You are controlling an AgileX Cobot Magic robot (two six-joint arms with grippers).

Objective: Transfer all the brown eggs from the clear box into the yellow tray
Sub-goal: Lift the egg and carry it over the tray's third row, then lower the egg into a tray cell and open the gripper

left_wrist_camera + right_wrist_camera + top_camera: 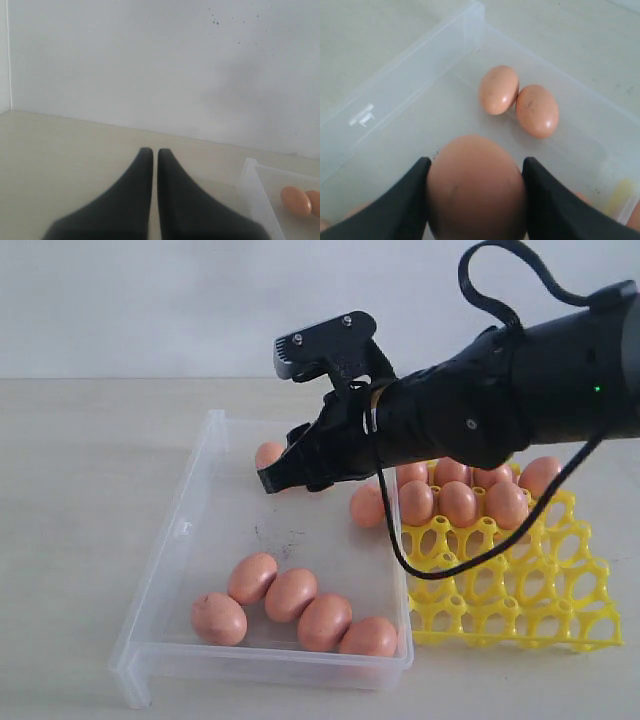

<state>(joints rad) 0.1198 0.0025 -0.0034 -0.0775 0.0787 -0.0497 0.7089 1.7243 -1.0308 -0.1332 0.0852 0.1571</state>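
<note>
The right arm is stretched in from the right edge toward the left, wrist angled down. The right gripper is clamped on one brown egg, a finger on each side, and held aloft. The left gripper is held high, fingers pressed nearly together.

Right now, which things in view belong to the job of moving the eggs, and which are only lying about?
Belong to the job: brown eggs in the clear box; eggs already in the yellow tray; right gripper, its fingers closed on one egg.
Only lying about: left gripper, fingers shut and empty, outside the box; black cable; table.
</note>
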